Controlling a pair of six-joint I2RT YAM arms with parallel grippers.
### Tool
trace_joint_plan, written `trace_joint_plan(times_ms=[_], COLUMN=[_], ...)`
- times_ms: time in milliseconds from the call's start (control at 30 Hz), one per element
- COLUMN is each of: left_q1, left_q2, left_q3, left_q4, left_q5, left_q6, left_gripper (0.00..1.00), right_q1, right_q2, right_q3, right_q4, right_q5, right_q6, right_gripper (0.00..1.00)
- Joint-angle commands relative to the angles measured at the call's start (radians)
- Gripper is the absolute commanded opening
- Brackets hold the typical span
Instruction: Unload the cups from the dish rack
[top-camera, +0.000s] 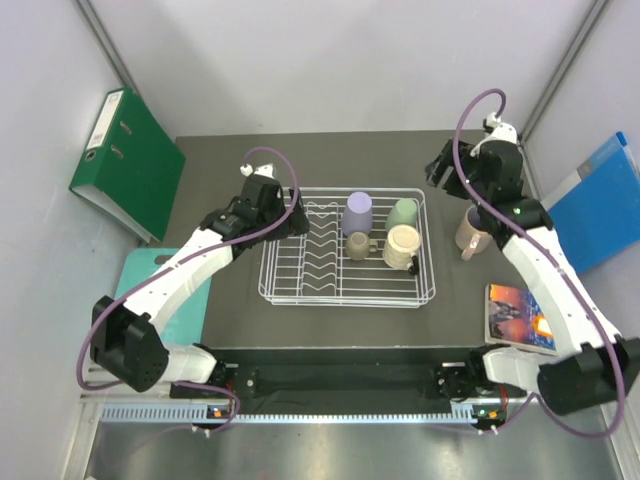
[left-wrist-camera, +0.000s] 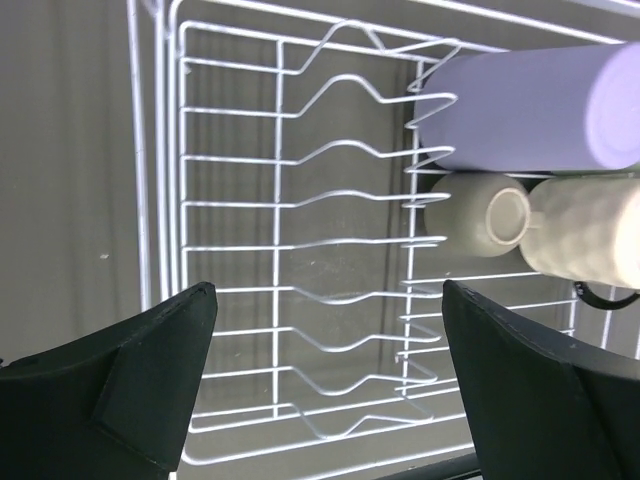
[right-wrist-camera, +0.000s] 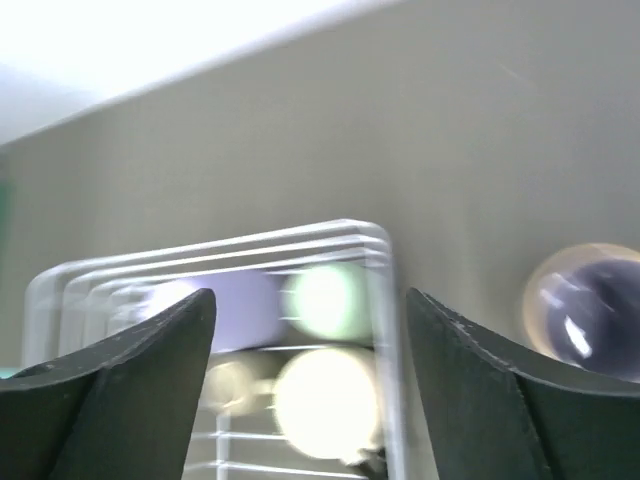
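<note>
Four cups in the dish rack (top-camera: 290, 272), all crowded into its right half, touching or nearly so. Lavender tumbler (top-camera: 357, 213) at the far side, closed end up; mint-green cup (top-camera: 402, 213) just to its right. Small olive-tan mug (top-camera: 358, 246) on the near side of the tumbler, base ring turned toward the left wrist camera; cream mug (top-camera: 402, 246) just beside it, on the near side of the mint-green one. Left half of the rack bare wire, with its row of zigzag slots. One more, a pinkish cup (top-camera: 472, 230), out on the dark table (top-camera: 220, 170) just right of the rack and apart from it, mouth upward.

Left gripper (left-wrist-camera: 327, 290) poised over the rack's left edge, above the slots, jaws spread wide with nothing between them. Right gripper (right-wrist-camera: 308, 297) raised beyond the rack's far right corner, jaws likewise wide and empty; wrist view there badly blurred, cups showing only as pale blobs.

Farther out: green binder (top-camera: 128, 165) leaning at far left, teal board (top-camera: 160, 290) at near left, blue folder (top-camera: 600, 205) at far right, book (top-camera: 520, 315) flat at near right.
</note>
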Motion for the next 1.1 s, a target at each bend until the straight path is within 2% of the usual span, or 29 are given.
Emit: trace_joint_plan(times_ms=[0,100,167,233,300,367,733,1067], left_q1=[-0.004,-0.007,-0.013,-0.031,-0.094,-0.161,-0.186,-0.186], left_q2=[-0.009,-0.010,0.067,0.141,0.233,0.263,0.218,0.183], left_q3=[-0.011,-0.069,0.003,0.125,0.202,0.252,0.203,0.176], left_q4=[0.153,0.254,0.193,0.051,-0.073,-0.086,-0.016,-0.019], left_q5=[0.024,0.041,0.046,0.028,-0.039,-0.148,-0.144,-0.184], left_q6=[-0.032,-0.077,-0.082,-0.037,0.009,0.032,0.013,0.021], left_gripper=[0.99,0.99,0.99,0.99,0.99,0.99,0.99,0.99], right_q1=[0.120,0.192,0.218,0.221,0.261,0.308,0.339,0.344], right_q2=[-0.074,-0.112,-0.142,-0.130,-0.116,-0.145,-0.208,-0.211], right_q3=[-0.035,-0.089,-0.121,-0.102,-0.094,-0.161,-0.341,-0.410], right_q4=[0.161,0.182,0.170,0.105,0.015,0.014,0.000,-0.011], right_q5=[-0.052,-0.006,0.024,-0.019,0.034,0.099,0.047,0.018], right_q6=[-0.107,-0.123,-0.093,-0.100,-0.140,-0.166,-0.163,-0.194], right_gripper=[0.79,0.80,0.82,0.83,0.83,0.84,0.74,0.66])
